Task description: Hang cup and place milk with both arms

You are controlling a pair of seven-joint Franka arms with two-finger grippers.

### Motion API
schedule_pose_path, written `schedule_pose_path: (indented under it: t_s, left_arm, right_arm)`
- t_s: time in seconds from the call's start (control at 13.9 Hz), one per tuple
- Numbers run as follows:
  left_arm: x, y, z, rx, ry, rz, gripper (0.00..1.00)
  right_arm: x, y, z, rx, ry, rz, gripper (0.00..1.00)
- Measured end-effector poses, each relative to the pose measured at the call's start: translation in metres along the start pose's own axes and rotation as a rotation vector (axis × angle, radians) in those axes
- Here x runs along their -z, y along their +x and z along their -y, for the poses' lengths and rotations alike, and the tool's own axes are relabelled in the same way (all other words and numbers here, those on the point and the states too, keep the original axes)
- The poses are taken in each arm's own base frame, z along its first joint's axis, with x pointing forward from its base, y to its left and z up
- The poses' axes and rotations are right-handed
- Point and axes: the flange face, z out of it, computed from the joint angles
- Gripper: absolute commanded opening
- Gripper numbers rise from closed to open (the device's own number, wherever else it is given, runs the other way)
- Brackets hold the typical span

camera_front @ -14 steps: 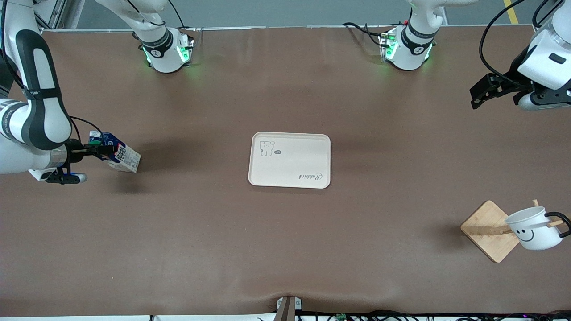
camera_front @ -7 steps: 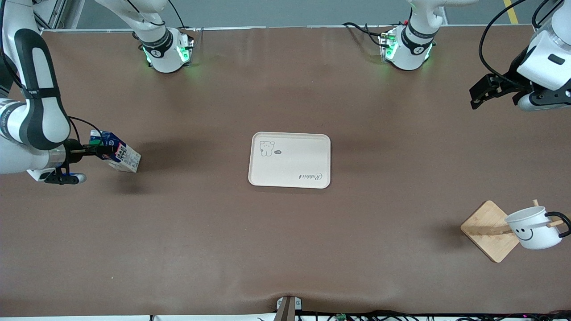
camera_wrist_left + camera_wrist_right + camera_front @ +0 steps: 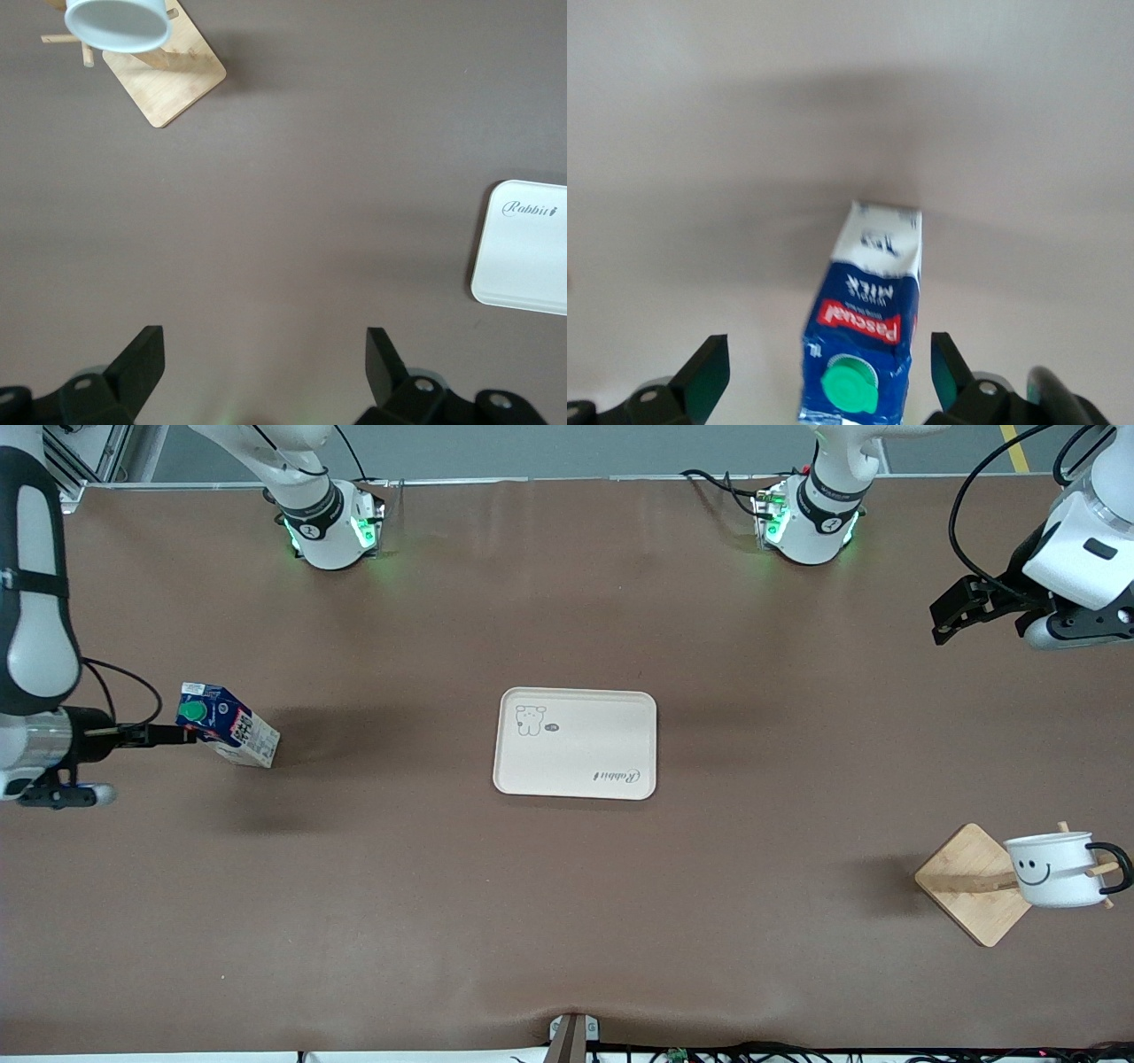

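Note:
The milk (image 3: 227, 724), a dark blue carton with a green cap, stands on the table near the right arm's end. My right gripper (image 3: 180, 734) is open beside its top, toward the table's end. In the right wrist view the carton (image 3: 864, 336) sits between my right gripper's (image 3: 828, 354) wide-open fingers, untouched. The cup (image 3: 1057, 871), white with a smiley face, hangs by its black handle on a peg of the wooden rack (image 3: 967, 879). My left gripper (image 3: 941, 615) is open and empty over the table at the left arm's end; the left wrist view (image 3: 263, 341) shows the same.
A cream tray (image 3: 576, 742) with a printed rabbit lies at the table's middle. The left wrist view shows the cup (image 3: 118, 22), the rack (image 3: 164, 84) and a corner of the tray (image 3: 527, 252). The arm bases (image 3: 328, 527) (image 3: 806, 522) stand along the table's back edge.
My right gripper has drawn back from the carton toward the table's end, leaving it standing. The cup has swung to hang more level on the peg. The left gripper has barely moved.

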Motion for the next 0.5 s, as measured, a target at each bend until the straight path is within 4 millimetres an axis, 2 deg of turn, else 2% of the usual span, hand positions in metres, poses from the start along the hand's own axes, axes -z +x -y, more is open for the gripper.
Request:
schedule_pose_path:
  t_s: [0.29, 0.36, 0.5]
  left_arm:
    - [0.0, 0.0, 0.0, 0.0, 0.0, -0.001, 1.0]
    - [0.0, 0.001, 0.0, 0.0, -0.001, -0.002, 1.0]
    - [0.0, 0.001, 0.0, 0.0, -0.001, -0.003, 1.0]
  right_arm:
    - [0.098, 0.008, 0.049, 0.084, -0.051, -0.197, 1.0]
    - [0.12, 0.003, 0.06, 0.099, -0.058, -0.22, 1.0]
    - [0.149, -0.018, 0.076, 0.12, -0.057, -0.192, 1.0]
